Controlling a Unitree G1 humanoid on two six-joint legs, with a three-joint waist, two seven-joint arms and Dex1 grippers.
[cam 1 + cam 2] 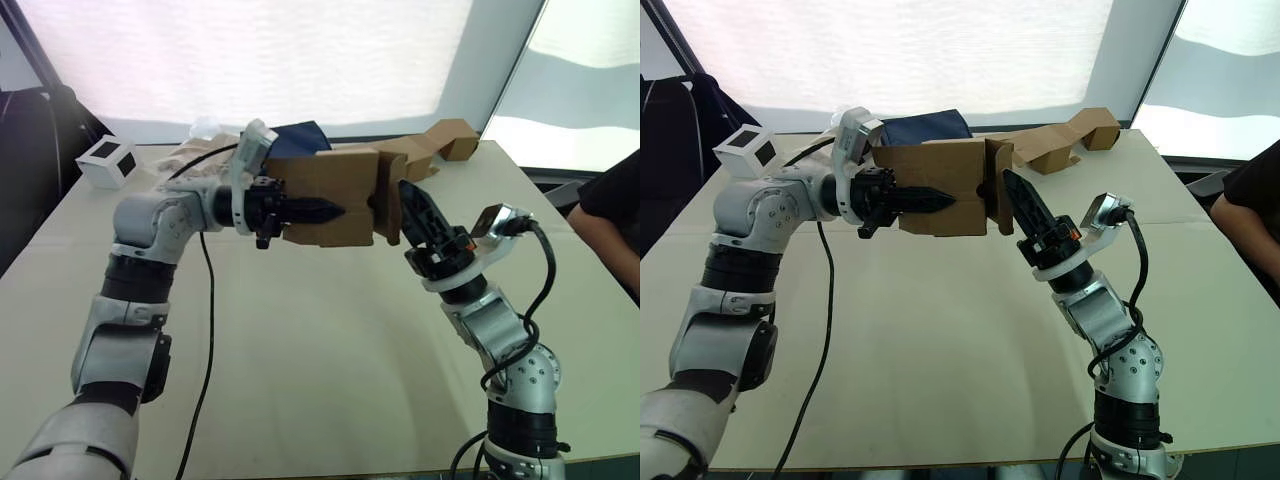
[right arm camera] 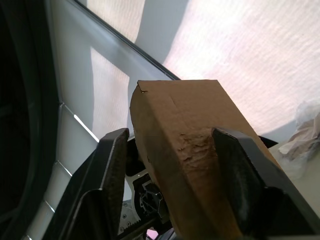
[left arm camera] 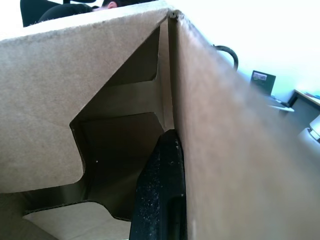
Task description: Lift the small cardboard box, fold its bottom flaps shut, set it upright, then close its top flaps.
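Holding the small cardboard box (image 1: 325,195) lifted above the tabletop (image 1: 320,340), left pincer (image 1: 325,210) clenched on 1 wall; right pincer (image 1: 412,205) spread around its end. Flaps still unfolded, upright placement pending.

The small cardboard box (image 1: 330,195) hangs above the bench (image 1: 320,340). The left end effector (image 1: 325,211) grips its near wall, and the right end effector (image 1: 412,205) touches its other end.

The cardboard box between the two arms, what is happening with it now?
The robot holds the small cardboard box in the air above the table. The left tool grips one wall of the box, with a finger inside. The right tool is open around the opposite end, and some flaps are not yet shut.
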